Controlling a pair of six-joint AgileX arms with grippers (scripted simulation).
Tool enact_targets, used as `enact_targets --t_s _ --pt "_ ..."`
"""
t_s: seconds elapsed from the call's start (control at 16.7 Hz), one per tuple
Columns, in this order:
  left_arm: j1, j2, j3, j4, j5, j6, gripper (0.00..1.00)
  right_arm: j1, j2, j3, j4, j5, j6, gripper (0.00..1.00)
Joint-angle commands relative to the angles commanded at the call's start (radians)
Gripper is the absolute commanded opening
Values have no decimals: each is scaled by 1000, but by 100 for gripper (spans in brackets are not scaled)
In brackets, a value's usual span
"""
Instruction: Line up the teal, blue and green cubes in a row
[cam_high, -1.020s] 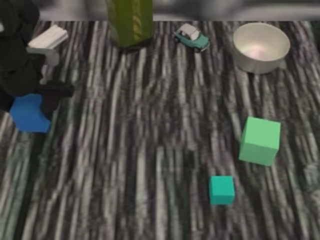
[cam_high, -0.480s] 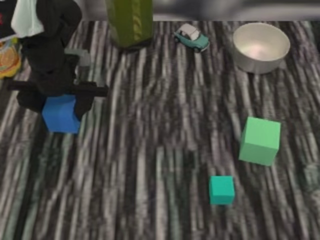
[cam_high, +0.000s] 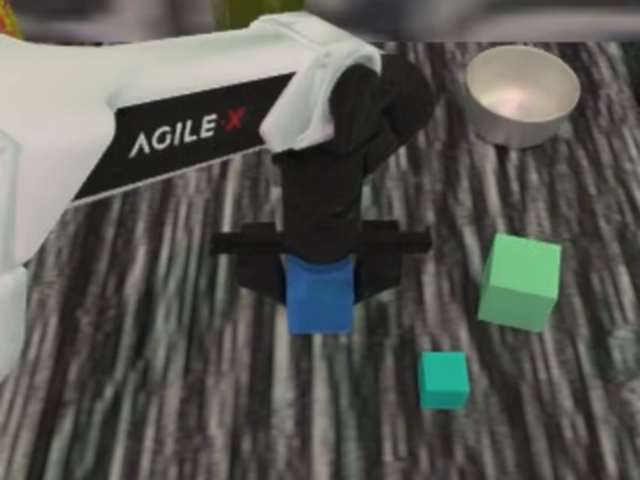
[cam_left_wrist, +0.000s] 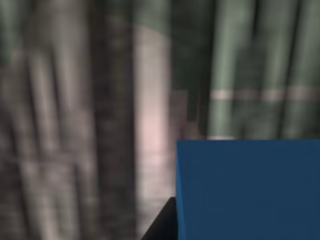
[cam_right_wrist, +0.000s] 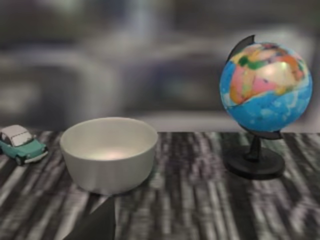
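Left hand (cam_high: 320, 285) is closed on the blue cube (cam_high: 320, 297), which is held between its fingers above the middle of the bench (cam_high: 150, 400), left of the green cube (cam_high: 520, 282) and up-left of the teal cube (cam_high: 443, 379). The right hand is not seen in the top view; only a dark corner shows in its wrist view. A poor row could result if the blue cube is released out of line with the other two, which themselves sit staggered; the teal cube could also be knocked on descent. Counted: three cubes, one of each colour, one white bowl (cam_high: 522, 94), one toy car (cam_right_wrist: 21, 144), one globe (cam_right_wrist: 265, 86).
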Motion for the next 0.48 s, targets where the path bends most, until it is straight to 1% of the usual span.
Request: enact_targets --t_s 0.12,0.24,0.48 --pt "-90 -3 14 -9 -3 -94 0 0 0 0 0 0 0 100" --pt "-140 -8 21 -12 -5 -146 0 0 0 0 0 0 0 100" --pt "-151 -10 22 -13 -6 -157 0 0 0 0 0 0 0 100"
